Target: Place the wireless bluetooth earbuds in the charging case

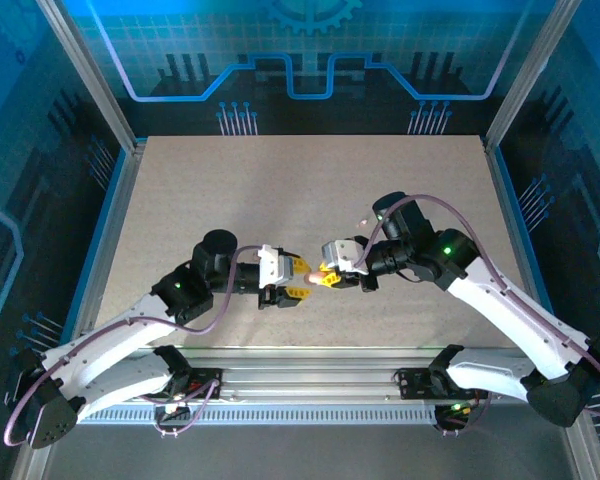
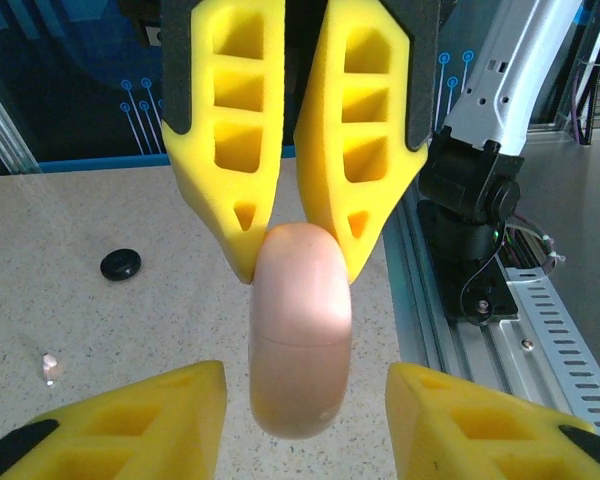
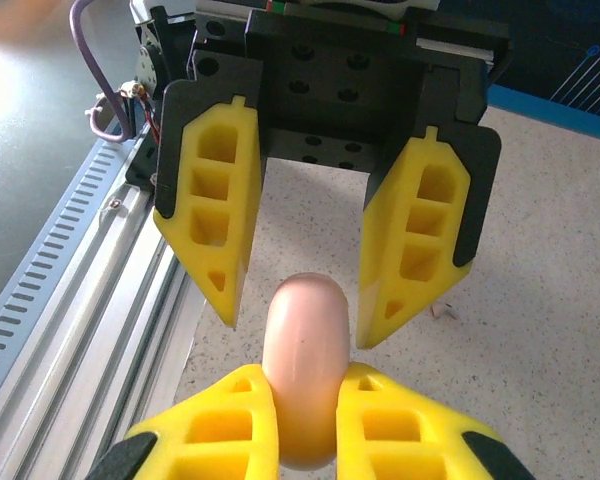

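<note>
Over the table, the right gripper pinches the pink charging case

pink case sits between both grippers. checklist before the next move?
1. Right gripper clamped on pink case: ok.
2. Left gripper open, fingers either side of case without gripping: ok.
3. Case lid open for loading: not ok, seam looks shut.
4. Earbud in a gripper: not ok; one pale bit lies on the table.
5. Both earbuds located: cannot tell.
</note>
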